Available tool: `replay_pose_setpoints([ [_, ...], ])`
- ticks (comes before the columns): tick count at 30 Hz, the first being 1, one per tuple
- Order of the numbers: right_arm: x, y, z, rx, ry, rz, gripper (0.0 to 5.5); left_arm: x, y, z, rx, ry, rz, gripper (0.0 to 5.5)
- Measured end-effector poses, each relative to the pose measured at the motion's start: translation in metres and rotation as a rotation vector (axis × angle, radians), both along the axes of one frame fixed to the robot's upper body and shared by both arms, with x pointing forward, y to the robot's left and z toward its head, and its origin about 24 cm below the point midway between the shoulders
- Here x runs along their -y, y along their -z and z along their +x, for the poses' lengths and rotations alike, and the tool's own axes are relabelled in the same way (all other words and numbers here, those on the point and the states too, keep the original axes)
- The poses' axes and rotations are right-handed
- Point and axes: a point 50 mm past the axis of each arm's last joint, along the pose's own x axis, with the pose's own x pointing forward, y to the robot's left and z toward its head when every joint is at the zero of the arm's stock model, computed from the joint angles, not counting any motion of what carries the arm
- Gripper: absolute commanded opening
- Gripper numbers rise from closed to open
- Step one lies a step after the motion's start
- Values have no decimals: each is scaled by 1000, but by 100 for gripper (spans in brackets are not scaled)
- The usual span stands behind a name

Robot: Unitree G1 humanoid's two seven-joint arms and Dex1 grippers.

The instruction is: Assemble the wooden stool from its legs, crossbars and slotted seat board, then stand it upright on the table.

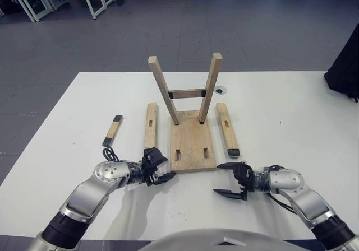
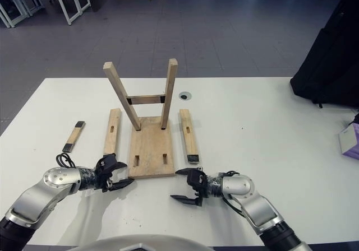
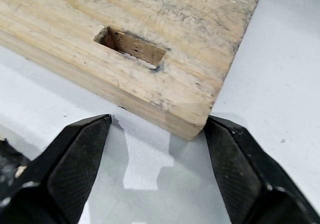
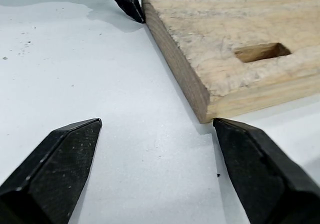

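While both arms lie low over the near edge of the white table (image 1: 291, 128), the left gripper (image 2: 128, 172) has its fingers spread wide at the near left corner of the seat board (image 1: 192, 142), and in the left wrist view one fingertip (image 3: 225, 139) sits right against that corner with the other out over bare table. Across on the other side, the right gripper (image 1: 216, 178) is open too, one finger tip at the board's near right corner, the other well clear of the wood. The board lies flat in the middle of the table, and its two near slots (image 1: 177, 154) are unfilled. Just left of it a loose leg (image 1: 151, 125) lies flat alongside, and a second loose leg (image 1: 226, 126) lies alongside on the right. Further left, apart from the rest, lies a short crossbar (image 1: 113, 130) with dark ends. At the board's far end, two upright legs (image 1: 163, 88) stand in it, leaning in toward each other at the base, with a joining bar (image 1: 186, 93) between them.
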Motion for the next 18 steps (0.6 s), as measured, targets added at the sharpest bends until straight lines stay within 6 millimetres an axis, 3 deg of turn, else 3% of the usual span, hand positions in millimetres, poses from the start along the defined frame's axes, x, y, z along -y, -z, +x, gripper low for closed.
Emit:
replay_pose_setpoints([
  [7,2,-1,2,-1,-13,-2,412,-18,-5,0,6,-33,53,335],
  [10,9,-1,2,-9,36,8,412,-31,-10,2,25,-125,12,335],
  [14,32,-10,2,-58,145,-10,412,-30,-44,1,128,-176,-243,335],
  [18,45,-33,8,-90,225,64,412,-54,-68,1,224,-306,-364,335],
])
